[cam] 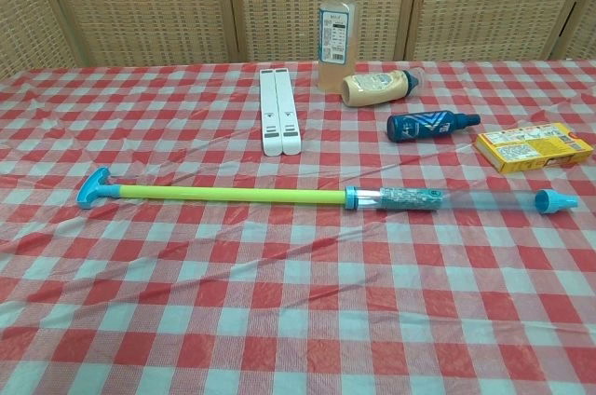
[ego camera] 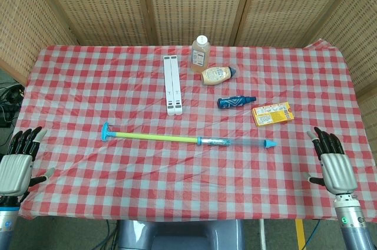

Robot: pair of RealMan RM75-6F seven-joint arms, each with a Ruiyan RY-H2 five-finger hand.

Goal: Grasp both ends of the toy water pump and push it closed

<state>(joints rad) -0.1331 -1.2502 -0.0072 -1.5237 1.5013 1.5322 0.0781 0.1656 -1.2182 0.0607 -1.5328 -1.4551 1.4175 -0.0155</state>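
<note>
The toy water pump (ego camera: pixel 187 138) lies extended across the middle of the checked table. Its blue T-handle (ego camera: pixel 105 131) points left, a yellow-green rod runs into a clear tube, and a blue nozzle cap (ego camera: pixel 270 143) ends it on the right. The chest view shows the same pump (cam: pixel 307 196) with its handle (cam: pixel 95 187) and cap (cam: pixel 553 200). My left hand (ego camera: pixel 17 161) hovers at the table's near left edge, fingers spread, holding nothing. Over the near right edge, my right hand (ego camera: pixel 331 161) is likewise spread and empty. Both hands are well apart from the pump and absent from the chest view.
Behind the pump lie a white folded stand (ego camera: pixel 172 84), a tall juice bottle (ego camera: pixel 199 53), a tan sauce bottle on its side (ego camera: pixel 217 75), a dark blue bottle (ego camera: pixel 235 102) and a yellow box (ego camera: pixel 271 114). Wicker screens close off the back.
</note>
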